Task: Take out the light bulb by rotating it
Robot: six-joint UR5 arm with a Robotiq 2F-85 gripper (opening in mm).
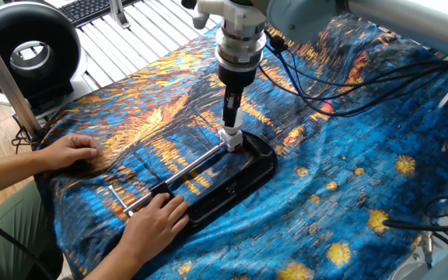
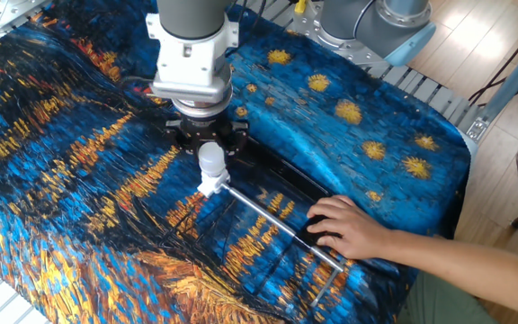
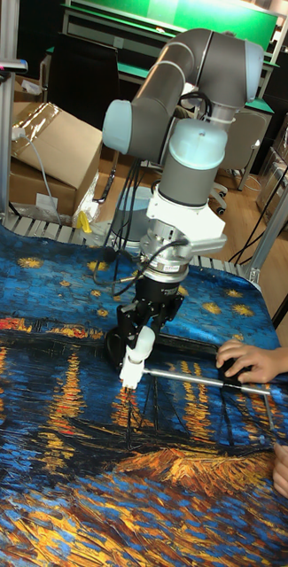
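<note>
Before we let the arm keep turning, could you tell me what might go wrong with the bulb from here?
1. The gripper clamps the light bulb on its frosted globe; too much squeeze or an off-axis twist could crack it.
2. The socket sits on a black base that appears steadied only by a person's hand; if that slips, the base may spin with the bulb.
3. The other hand rests near the metal rod, not far from the turning gripper.
</note>
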